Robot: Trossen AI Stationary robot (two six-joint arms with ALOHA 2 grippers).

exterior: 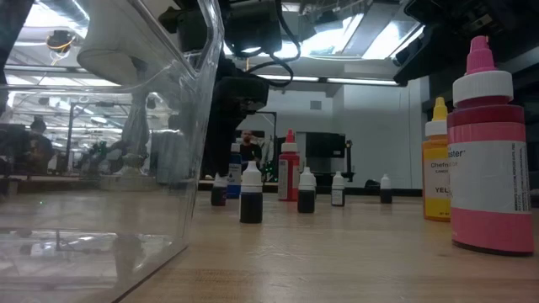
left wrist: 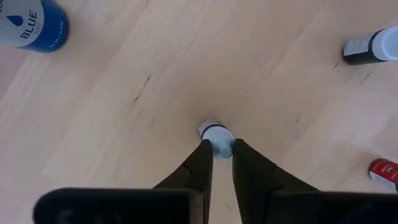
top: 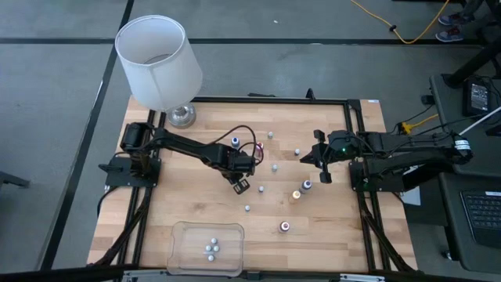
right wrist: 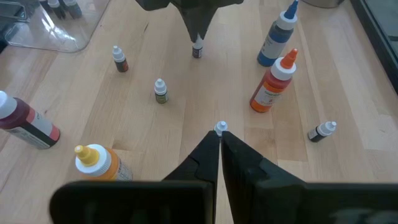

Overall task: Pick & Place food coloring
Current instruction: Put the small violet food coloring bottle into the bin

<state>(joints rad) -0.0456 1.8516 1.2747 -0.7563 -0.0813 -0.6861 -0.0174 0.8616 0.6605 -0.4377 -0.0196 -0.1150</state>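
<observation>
High view, left gripper (top: 241, 185): lowered at mid-table; a small bottle is seen at its fingertips, with other tiny food coloring bottles (top: 275, 167) scattered just beyond.
High view, clear tray (top: 177, 243): set at the near table edge, well apart from both grippers; four small pale-topped bottles (top: 211, 248) are held in it.
High view, right gripper (top: 321, 157): hung over the right half of the table, apart from the left one; larger bottles (top: 307, 186) stand just beside it.
High view, lamp (top: 160, 64): placed at the far left corner of the table (top: 344, 235).
Low view, clear tray wall (exterior: 126, 126): seen close at the left; its floor in this view is bare.
Low view, bottles: small dark bottles (exterior: 251, 196) are lined across the table; a pink-capped bottle (exterior: 490, 151) and a yellow one (exterior: 436, 168) stand close at the right.
Left wrist view, left gripper (left wrist: 222, 149): jaws are drawn nearly together on a tiny pale-capped bottle (left wrist: 216, 135) between the fingertips; a blue bottle (left wrist: 32, 25) stands well off to one side.
Right wrist view, right gripper (right wrist: 221, 138): jaws are pressed together with nothing between them; a small bottle tip (right wrist: 220, 128) shows just past the fingertips, whether touching cannot be told. An orange bottle (right wrist: 273, 84) and a blue bottle (right wrist: 278, 36) stand farther ahead.
</observation>
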